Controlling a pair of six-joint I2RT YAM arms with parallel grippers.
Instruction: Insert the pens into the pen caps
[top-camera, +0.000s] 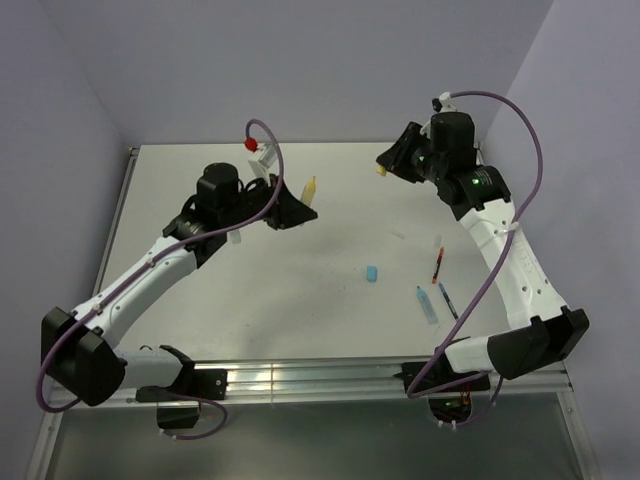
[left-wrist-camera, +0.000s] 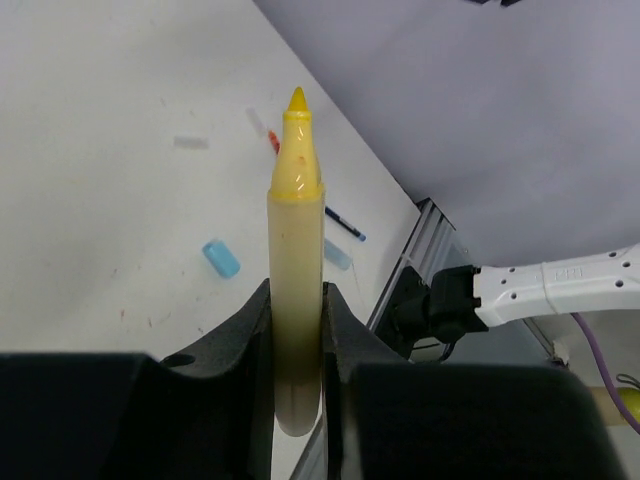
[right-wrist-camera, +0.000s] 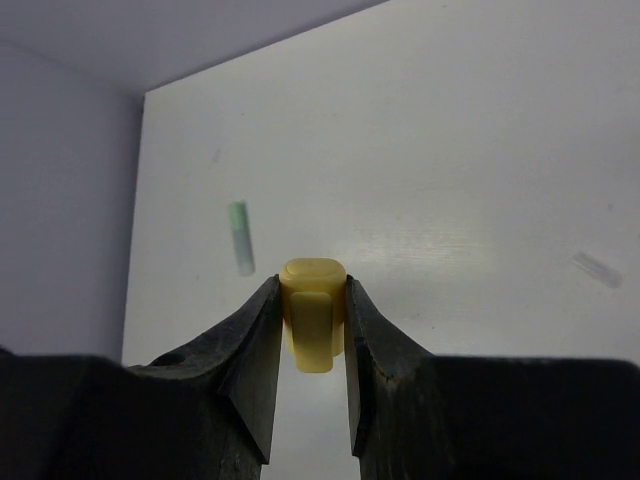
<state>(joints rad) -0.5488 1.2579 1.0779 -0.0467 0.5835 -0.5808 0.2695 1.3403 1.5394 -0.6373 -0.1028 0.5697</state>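
Tabletop (top-camera: 330, 215), white, lies under your left arm (top-camera: 150, 270) and right arm (top-camera: 510, 260), both reaching over its far half with their ends well apart. Your left gripper (left-wrist-camera: 297, 300) is pinched on the yellow marker (left-wrist-camera: 296, 250), clamping its lower barrel so the bare tip points away from the fingers. Your right gripper (right-wrist-camera: 312, 300) is pinched on the yellow cap (right-wrist-camera: 312, 320), held up off the table. Down on the surface beside your right arm lie the light blue marker (top-camera: 427, 304), the dark blue pen (top-camera: 448, 300) and the red pen (top-camera: 438, 265), close together. The light blue cap (top-camera: 371, 272) lies alone, left of them.
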